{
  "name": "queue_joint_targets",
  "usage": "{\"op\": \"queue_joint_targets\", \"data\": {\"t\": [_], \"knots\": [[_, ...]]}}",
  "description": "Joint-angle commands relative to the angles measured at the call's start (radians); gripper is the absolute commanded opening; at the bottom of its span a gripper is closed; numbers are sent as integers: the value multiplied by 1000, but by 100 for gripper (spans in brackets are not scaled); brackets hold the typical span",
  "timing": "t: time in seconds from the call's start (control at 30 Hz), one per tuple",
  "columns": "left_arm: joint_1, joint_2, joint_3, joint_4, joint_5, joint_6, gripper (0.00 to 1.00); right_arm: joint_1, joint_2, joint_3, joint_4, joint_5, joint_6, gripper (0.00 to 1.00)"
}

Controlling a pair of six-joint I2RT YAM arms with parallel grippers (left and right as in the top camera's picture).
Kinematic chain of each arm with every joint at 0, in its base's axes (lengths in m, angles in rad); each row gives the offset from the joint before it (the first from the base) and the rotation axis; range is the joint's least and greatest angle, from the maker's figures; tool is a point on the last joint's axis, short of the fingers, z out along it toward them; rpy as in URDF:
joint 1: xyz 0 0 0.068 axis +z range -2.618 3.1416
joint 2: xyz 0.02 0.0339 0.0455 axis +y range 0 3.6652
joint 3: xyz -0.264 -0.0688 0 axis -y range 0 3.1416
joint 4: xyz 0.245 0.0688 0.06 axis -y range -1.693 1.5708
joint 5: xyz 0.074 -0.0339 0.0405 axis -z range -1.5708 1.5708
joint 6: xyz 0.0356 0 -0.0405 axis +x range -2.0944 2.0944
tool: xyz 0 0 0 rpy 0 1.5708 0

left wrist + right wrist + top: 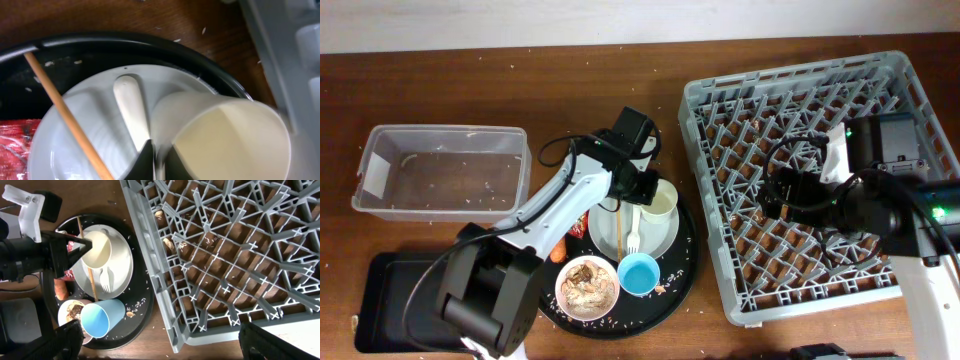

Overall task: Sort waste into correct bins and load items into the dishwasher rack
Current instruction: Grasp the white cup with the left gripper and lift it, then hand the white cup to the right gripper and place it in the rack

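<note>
My left gripper [646,190] [157,162] is shut on the rim of the cream cup [661,201] [235,135] [97,250], which is over the pale plate [655,235] [90,125] [122,265]. The white fork [632,236] [131,107] [106,280] and wooden chopstick [65,115] [89,277] lie on the plate. The blue cup [638,273] [100,317], the white bowl with brown scraps [587,286] [72,311], the orange stick [558,251] [61,287] and the red wrapper [578,225] [15,145] are nearby. My right gripper [782,190] [162,337] is open and empty above the grey rack [880,100] [230,245].
Everything sits on a round black tray [680,270] [125,42] [145,305] just left of the rack. The clear tub [440,170] stands at the far left. The shallow black rectangular tray [380,300] is at the front left. White crumbs dot the wooden table.
</note>
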Motion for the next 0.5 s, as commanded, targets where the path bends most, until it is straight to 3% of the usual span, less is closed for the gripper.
{"op": "queue_joint_targets", "data": {"t": [0.0,0.1,0.17,0.23,0.27,0.3,0.33,0.47], "knots": [[31,-18,77,-90,53,-5,0,-5,1,13,-5,10,3,99],[124,-127,232,-292,93,-5,0,-5,0,13,-4,10,4,99],[216,-214,271,-349,268,36,0,-5,-5,14,2,-52,-38,99],[330,-284,270,-379,576,139,0,-5,-33,13,39,-251,-182,88],[435,-320,270,-399,933,299,0,-5,-59,13,71,-362,-233,88],[487,-330,270,-417,1097,356,0,-4,-76,13,111,-484,-264,88],[508,-332,270,-435,1156,362,0,-2,-86,13,170,-626,-271,88],[441,-332,270,-455,1194,369,0,111,-79,13,307,-700,-280,88]]}}
